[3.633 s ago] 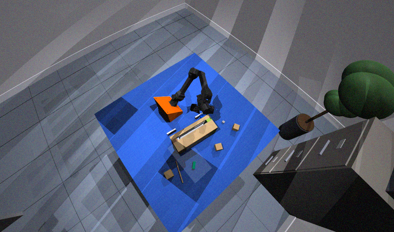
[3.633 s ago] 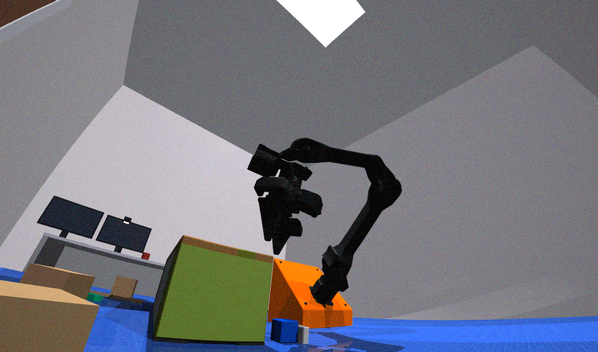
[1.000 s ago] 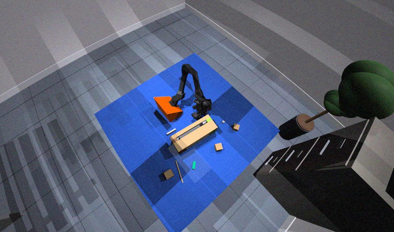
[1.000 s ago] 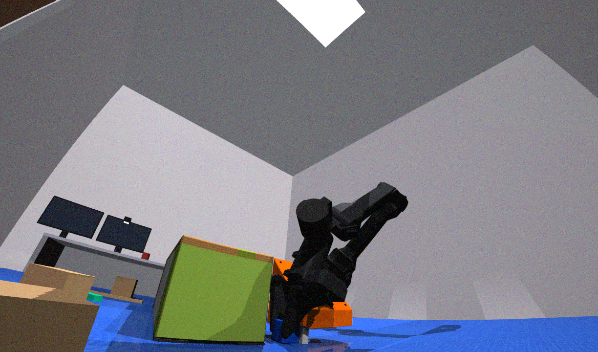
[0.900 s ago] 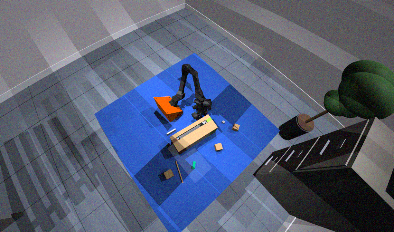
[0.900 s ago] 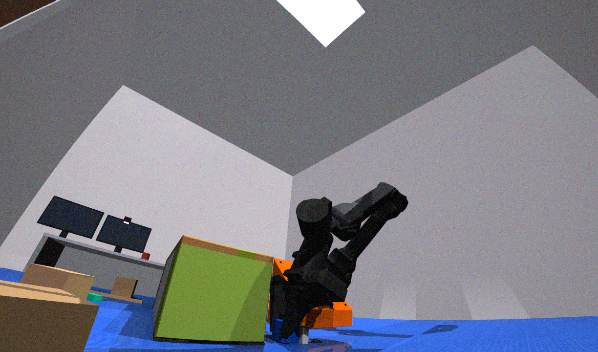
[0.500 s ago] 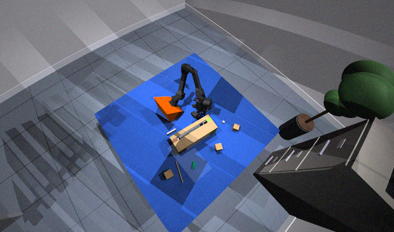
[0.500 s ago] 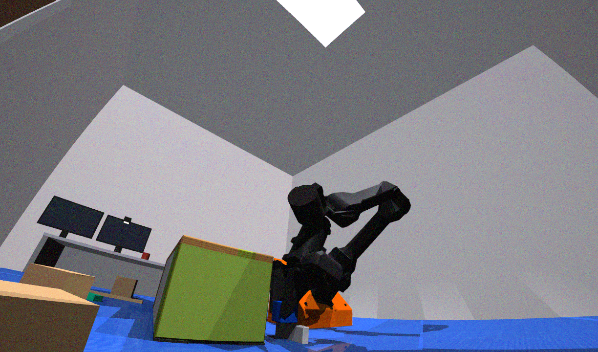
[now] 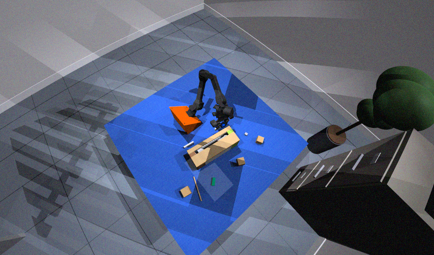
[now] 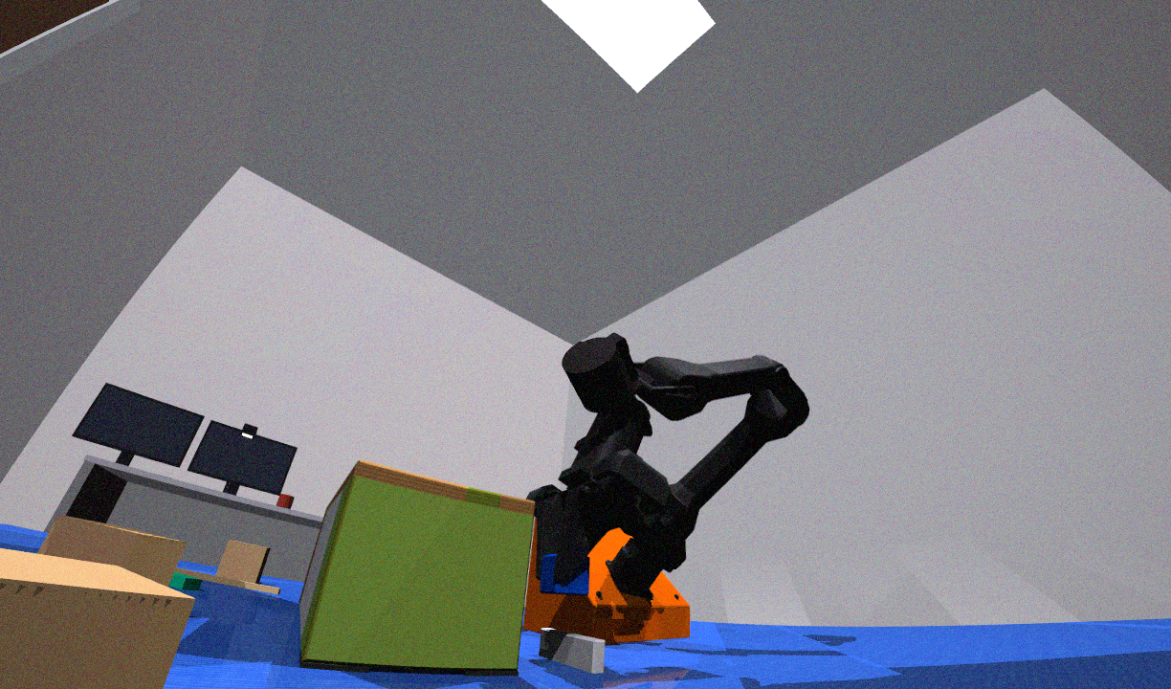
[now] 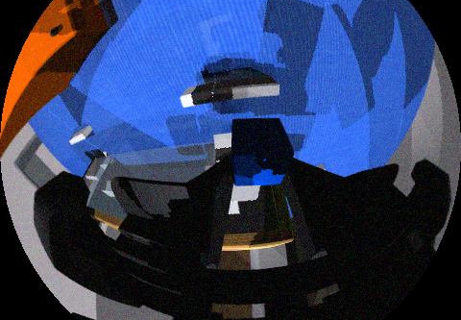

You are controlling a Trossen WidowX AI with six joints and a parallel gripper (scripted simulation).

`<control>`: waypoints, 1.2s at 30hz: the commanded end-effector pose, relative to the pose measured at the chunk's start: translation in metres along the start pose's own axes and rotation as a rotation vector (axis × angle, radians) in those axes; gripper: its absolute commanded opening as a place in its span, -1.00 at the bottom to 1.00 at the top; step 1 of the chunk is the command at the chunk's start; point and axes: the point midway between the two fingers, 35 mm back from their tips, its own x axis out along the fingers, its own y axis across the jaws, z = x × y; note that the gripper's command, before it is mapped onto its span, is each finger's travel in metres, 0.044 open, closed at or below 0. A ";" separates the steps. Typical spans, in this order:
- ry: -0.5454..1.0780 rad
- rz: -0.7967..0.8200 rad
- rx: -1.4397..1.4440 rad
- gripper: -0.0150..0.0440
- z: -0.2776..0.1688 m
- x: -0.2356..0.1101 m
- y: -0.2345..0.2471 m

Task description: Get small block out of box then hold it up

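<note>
My gripper point(image 10: 563, 575) point(image 11: 254, 160) is shut on the blue block point(image 10: 570, 584) point(image 11: 256, 166). In the exterior view the block hangs a little above the blue table, close beside the box, and one finger covers part of it. The box point(image 9: 219, 148) point(image 10: 418, 574) stands upright, with a wooden top, a long slot and a green end face. The gripper is beside the clear front at the green end. In the top view the arm largely hides the block.
A pale bar point(image 10: 579, 651) point(image 11: 256, 90) lies below the gripper. Another white bar point(image 9: 188, 144) point(image 11: 81, 135) lies farther along the box front. The orange arm base point(image 9: 183, 118) is behind. Wooden blocks, a stick point(image 9: 197, 188) and a green piece point(image 9: 213, 181) lie around the box.
</note>
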 end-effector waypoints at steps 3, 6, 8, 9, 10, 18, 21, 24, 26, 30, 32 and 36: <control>-0.001 -0.009 0.210 -0.49 -0.003 -0.006 -0.001; -0.007 -0.008 0.333 -0.49 -0.003 -0.008 0.001; -0.012 -0.006 0.415 -0.49 -0.003 -0.009 0.002; -0.014 -0.005 0.457 -0.49 -0.004 -0.009 0.002; -0.017 -0.004 0.498 -0.49 -0.004 -0.010 0.003; -0.035 0.003 0.829 -0.49 -0.004 -0.015 0.007; -0.041 0.006 0.953 -0.49 -0.004 -0.016 0.008; -0.048 0.010 1.078 -0.49 -0.004 -0.018 0.009; -0.052 0.013 1.161 -0.49 -0.004 -0.020 0.010; -0.061 0.019 1.327 -0.49 -0.004 -0.022 0.012; -0.065 0.022 1.410 -0.49 -0.004 -0.023 0.012; -0.074 0.029 1.577 -0.49 -0.005 -0.026 0.014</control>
